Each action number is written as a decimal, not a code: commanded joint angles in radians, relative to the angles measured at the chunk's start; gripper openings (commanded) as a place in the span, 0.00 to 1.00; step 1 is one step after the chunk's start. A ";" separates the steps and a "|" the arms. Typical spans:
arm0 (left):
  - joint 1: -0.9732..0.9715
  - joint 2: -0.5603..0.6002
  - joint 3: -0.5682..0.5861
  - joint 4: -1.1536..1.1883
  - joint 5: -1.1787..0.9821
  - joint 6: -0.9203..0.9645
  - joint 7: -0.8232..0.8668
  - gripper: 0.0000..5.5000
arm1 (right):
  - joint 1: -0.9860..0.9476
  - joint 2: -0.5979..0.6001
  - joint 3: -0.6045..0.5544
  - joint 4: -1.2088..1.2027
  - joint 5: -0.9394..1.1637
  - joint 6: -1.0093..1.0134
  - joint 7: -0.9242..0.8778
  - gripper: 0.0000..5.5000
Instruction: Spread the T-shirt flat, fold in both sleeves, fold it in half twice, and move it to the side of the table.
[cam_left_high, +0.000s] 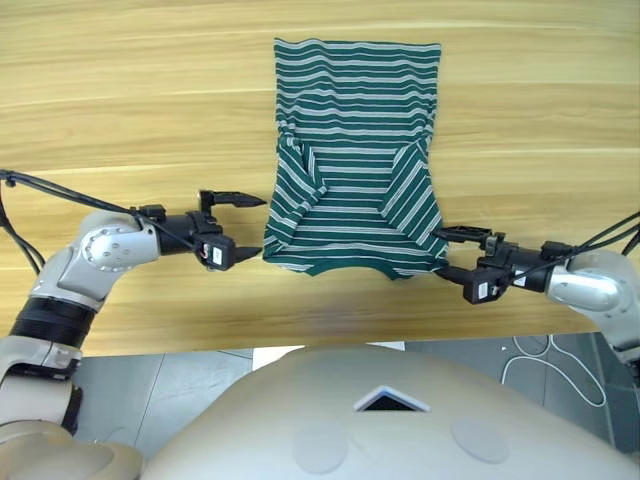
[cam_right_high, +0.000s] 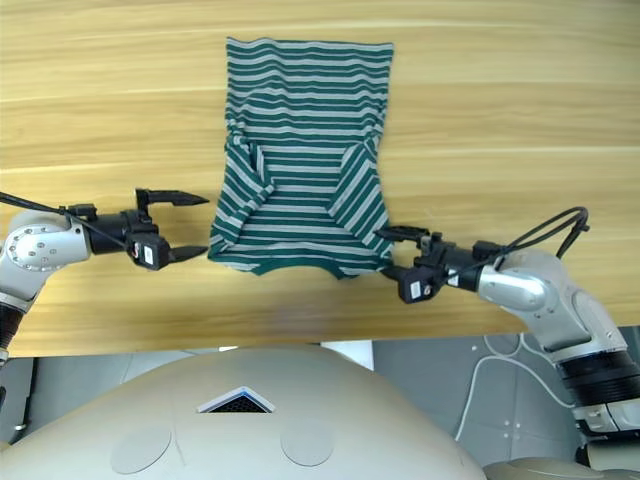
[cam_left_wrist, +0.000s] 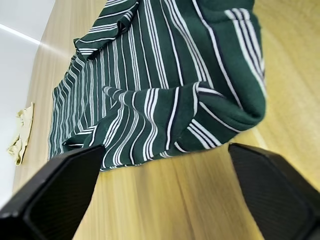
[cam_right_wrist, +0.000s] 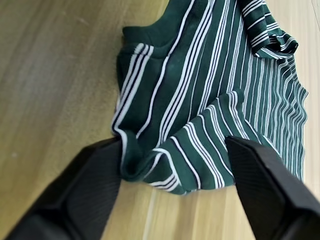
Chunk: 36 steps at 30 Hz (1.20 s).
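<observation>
Centre-left, my left gripper (cam_left_high: 256, 226) sits, jaws apart, beside a near corner of the dark green, white-striped fabric T-shirt (cam_left_high: 355, 150), which lies mid-frame on the pale wooden table (cam_left_high: 120, 90), sleeves folded in. Lower right, my right gripper (cam_left_high: 446, 252), jaws apart, straddles the other corner. I judge both are staged for the first half-fold.

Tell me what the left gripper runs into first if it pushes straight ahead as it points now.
Likely the T-shirt: its near shoulder corner lies just beyond the left gripper.

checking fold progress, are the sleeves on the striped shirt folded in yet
Folded in: both sleeves of the green white-striped T-shirt lie diagonally across its body, inside the side edges.
</observation>
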 joint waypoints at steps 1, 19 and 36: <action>0.010 -0.014 -0.053 0.029 0.063 0.019 -0.033 0.72 | 0.029 -0.012 0.014 0.034 -0.070 0.064 0.015 0.50; 0.037 0.010 -0.090 -0.027 0.021 0.035 -0.081 0.27 | 0.044 -0.013 0.020 0.021 -0.064 0.090 0.005 0.01; 0.114 0.076 -0.051 -0.075 -0.011 0.143 -0.103 0.47 | 0.036 -0.014 0.020 0.012 -0.060 0.100 0.009 0.01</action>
